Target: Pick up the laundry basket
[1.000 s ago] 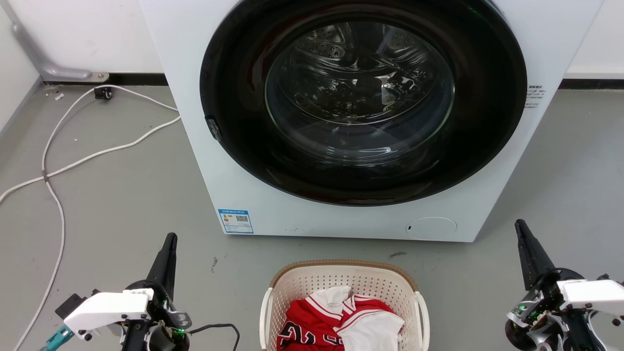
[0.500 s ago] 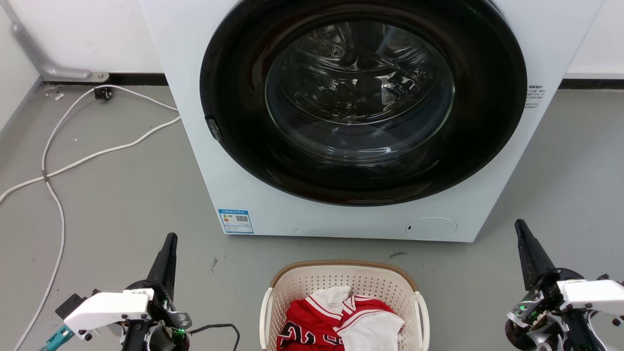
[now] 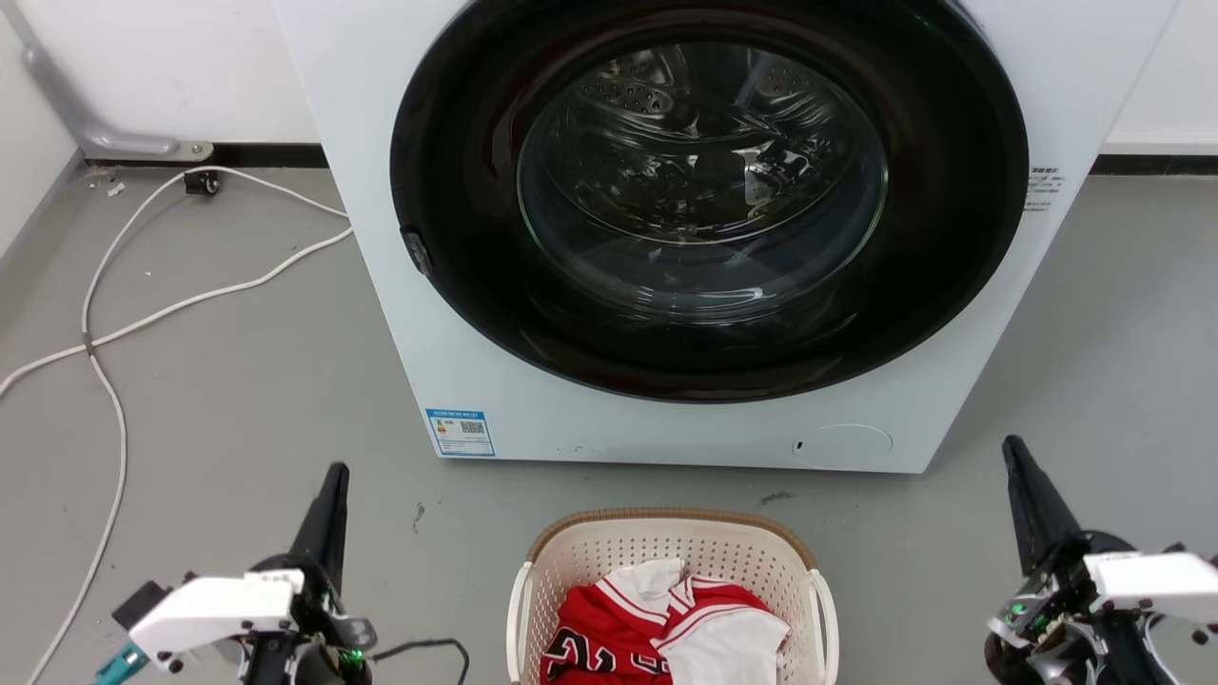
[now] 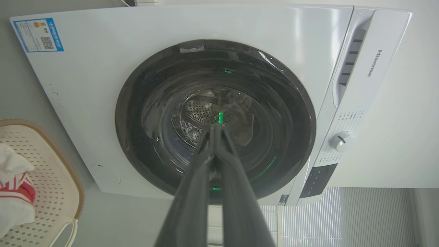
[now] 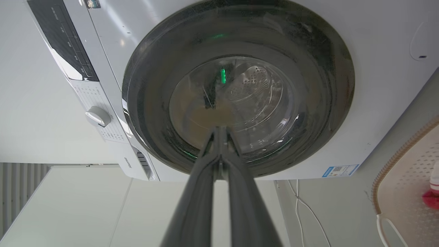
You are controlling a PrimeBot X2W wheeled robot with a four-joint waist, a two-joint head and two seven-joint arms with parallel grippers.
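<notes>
Head view, washer (image 3: 704,228): fills the top of the frame, door shut.
Floor (image 3: 238,400): grey, bearing everything else.
Basket (image 3: 609,552): stands on the floor just before the washer, below its door, likely set there for loading; not yet lifted.
Clothes (image 3: 618,633): red and white, heaped inside, adding weight.
Left gripper (image 3: 331,485): fingers pressed together, empty, well apart from the left handle (image 3: 519,609).
Right gripper (image 3: 1018,466): likewise closed and empty, well off to the right; this flanking suits a two-handle lift.

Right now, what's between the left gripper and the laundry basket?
Head view: grey floor and a thin black cable beside the left gripper, short of the laundry basket.
</notes>
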